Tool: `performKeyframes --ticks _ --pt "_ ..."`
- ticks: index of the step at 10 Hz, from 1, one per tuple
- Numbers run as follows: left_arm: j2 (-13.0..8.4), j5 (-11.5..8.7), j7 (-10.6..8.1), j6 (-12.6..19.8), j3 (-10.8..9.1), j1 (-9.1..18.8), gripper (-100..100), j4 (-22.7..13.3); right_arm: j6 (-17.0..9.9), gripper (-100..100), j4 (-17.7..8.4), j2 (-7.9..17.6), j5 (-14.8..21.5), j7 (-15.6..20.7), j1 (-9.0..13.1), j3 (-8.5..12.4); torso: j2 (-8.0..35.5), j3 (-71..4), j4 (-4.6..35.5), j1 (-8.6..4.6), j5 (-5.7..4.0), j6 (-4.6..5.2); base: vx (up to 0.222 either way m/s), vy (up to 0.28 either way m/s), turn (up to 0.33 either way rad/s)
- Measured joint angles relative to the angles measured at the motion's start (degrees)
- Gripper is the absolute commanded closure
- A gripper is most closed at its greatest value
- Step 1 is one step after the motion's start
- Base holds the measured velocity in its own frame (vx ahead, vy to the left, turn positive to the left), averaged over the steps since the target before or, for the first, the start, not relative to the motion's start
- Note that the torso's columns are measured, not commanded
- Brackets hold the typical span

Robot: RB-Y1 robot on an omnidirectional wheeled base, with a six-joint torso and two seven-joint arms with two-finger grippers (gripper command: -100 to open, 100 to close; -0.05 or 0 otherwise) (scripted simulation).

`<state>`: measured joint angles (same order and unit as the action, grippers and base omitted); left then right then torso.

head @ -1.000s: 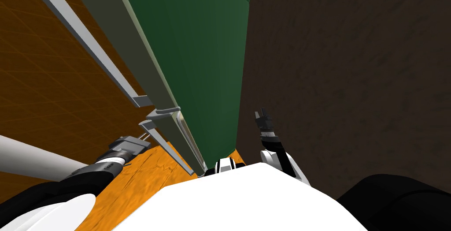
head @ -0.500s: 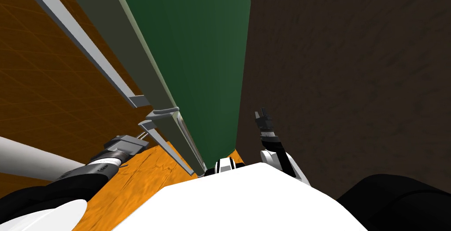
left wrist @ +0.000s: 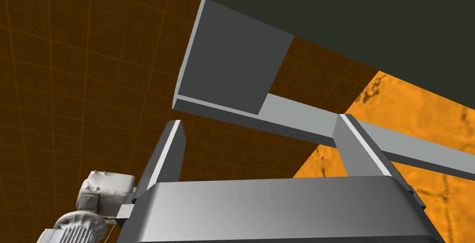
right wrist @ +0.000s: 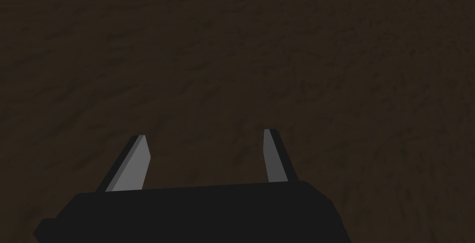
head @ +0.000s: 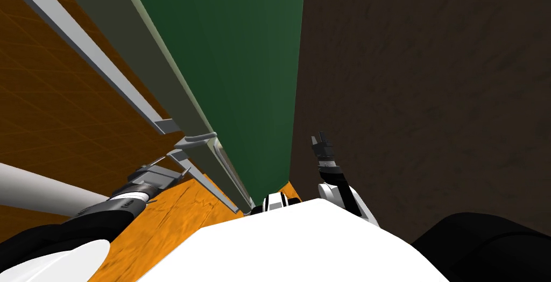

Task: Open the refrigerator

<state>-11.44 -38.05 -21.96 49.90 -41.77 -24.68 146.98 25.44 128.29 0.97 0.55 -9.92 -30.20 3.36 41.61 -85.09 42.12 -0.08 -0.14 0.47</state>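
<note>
The refrigerator has a dark green side (head: 237, 69) and a grey door (head: 161, 79) standing ajar, with the door's edge toward me. Two grey bar handles run along the door, the upper handle (head: 91, 53) and the lower handle (head: 188, 163). My left gripper (head: 164, 167) is open beside the top end of the lower handle. In the left wrist view the lower handle's bar (left wrist: 301, 122) and its mount (left wrist: 232, 64) lie just past the left gripper (left wrist: 259, 120), ungripped. My right gripper (head: 321, 139) is open and holds nothing, seen also in its wrist view (right wrist: 206, 136).
A dark brown wall (head: 430, 79) stands close on the right, next to the refrigerator's green side. An orange-brown gridded wall (head: 48, 112) lies to the left of the door. Orange wooden floor (head: 177, 214) shows below the door.
My left gripper has opened and let go of the lower handle it was shut on. The door and handles have shifted a little leftward in the head view. The right arm is still.
</note>
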Motion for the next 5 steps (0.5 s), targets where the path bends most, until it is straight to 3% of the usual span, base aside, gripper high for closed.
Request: performKeyframes --ticks 3,5 --pt "-0.44 -0.54 0.18 -0.28 -0.04 0.09 100 0.24 0.0 0 -0.01 0.02 0.0 0.0 0.01 0.02 0.16 0.21 -0.11 0.24 0.31 -0.05 -0.076 0.211 -0.042" --pt "-1.04 -1.2 0.57 -0.13 0.85 0.56 100 0.06 -0.01 0 -0.01 0.02 0.0 0.0 0.02 0.01 0.17 0.23 -0.09 -0.08 0.24 -0.1 -0.082 0.168 -0.182"
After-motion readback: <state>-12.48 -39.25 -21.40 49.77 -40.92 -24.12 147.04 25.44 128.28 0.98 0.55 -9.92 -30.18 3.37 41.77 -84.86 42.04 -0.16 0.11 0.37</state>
